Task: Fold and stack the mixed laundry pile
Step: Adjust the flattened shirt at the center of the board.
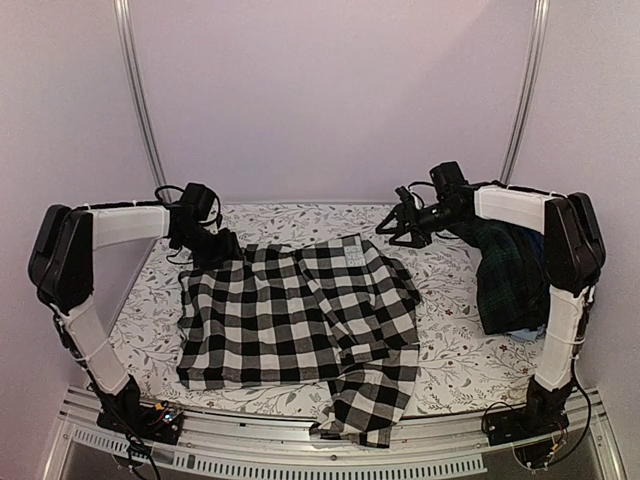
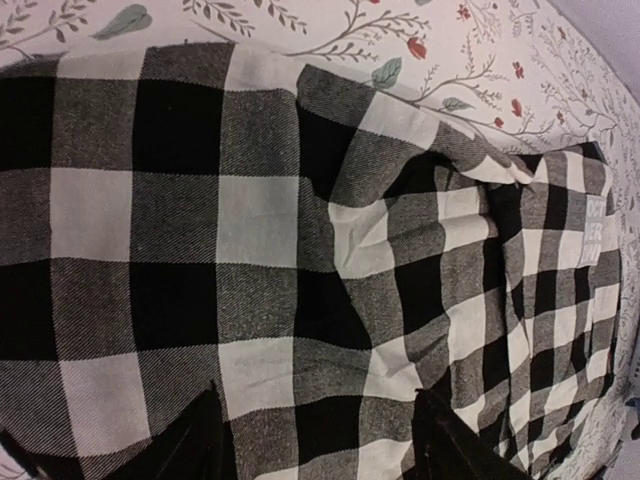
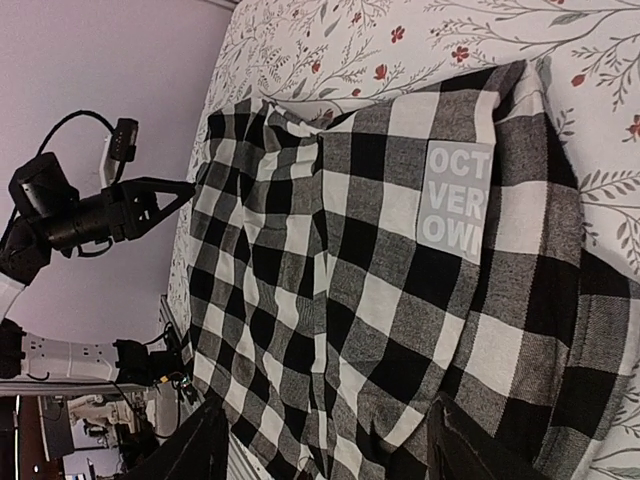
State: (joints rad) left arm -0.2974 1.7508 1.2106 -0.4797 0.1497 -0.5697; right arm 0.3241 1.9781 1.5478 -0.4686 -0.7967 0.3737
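Floral table covering point(image 1: 450, 350) holds the black-and-white checked shirt point(image 1: 300, 310) spread at centre, long axis 9 to 3 o'clock, collar label point(image 1: 352, 250) at 12, sleeve point(image 1: 372, 400) hanging at 6. Left wrist: left gripper point(image 2: 315, 400) released, fingers spread over the shirt. Right wrist: right gripper point(image 3: 328, 410) also released above it

Matt, coarse twill cloth: shirt point(image 1: 290, 310). Soft matt cloth at three o'clock: plaid garment point(image 1: 510, 275). Smooth printed cloth: cover point(image 1: 450, 350). Ribbed metal at six o'clock: rail point(image 1: 300, 445).

overhead view from behind; wrist views, closer, share the checked shirt point(image 1: 300, 310).
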